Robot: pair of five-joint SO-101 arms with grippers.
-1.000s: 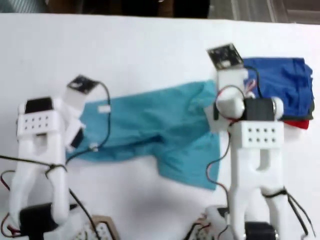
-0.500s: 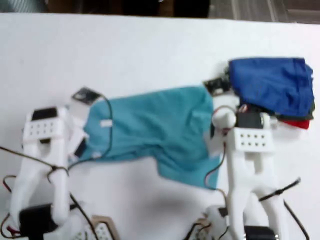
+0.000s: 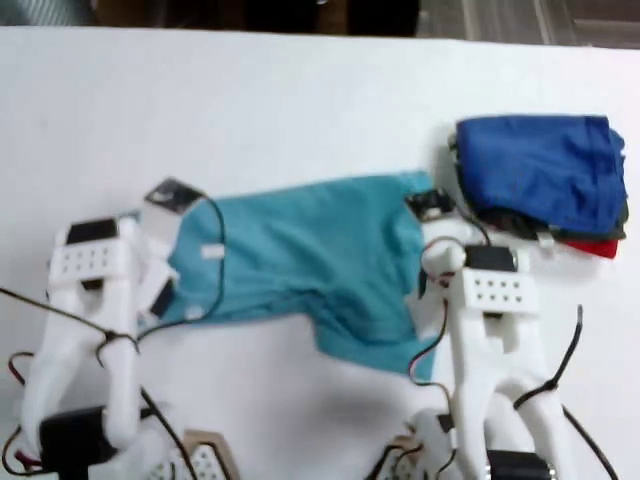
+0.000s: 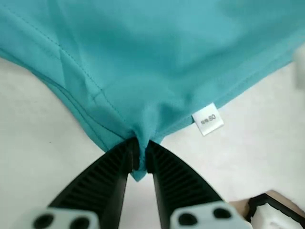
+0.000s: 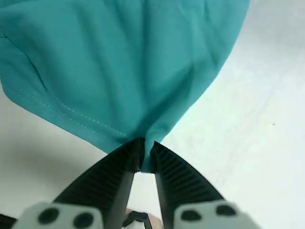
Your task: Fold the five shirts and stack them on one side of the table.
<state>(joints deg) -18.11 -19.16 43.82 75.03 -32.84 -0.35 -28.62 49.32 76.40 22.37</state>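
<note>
High view: we see teal shirt [image 3: 310, 260] spread across mid desk [image 3: 300, 90], 9 to 3 o'clock. Folded stack [image 3: 540, 170], blue on top, sits at 2 o'clock, near shirt's end.
Left wrist view: left gripper [image 4: 141, 160] clamped on shirt hem, white tag [image 4: 208, 119] close by.
Right wrist view: right gripper [image 5: 144, 160] pinched tight on another edge of same shirt.

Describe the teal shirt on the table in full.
The teal shirt is thin, soft-looking fabric with stitched hems and a small white tag at one edge. It lies spread loosely and wrinkled on the white table between the arms. The left pincer pinches one edge, and the right pincer pinches the opposite edge.
</note>
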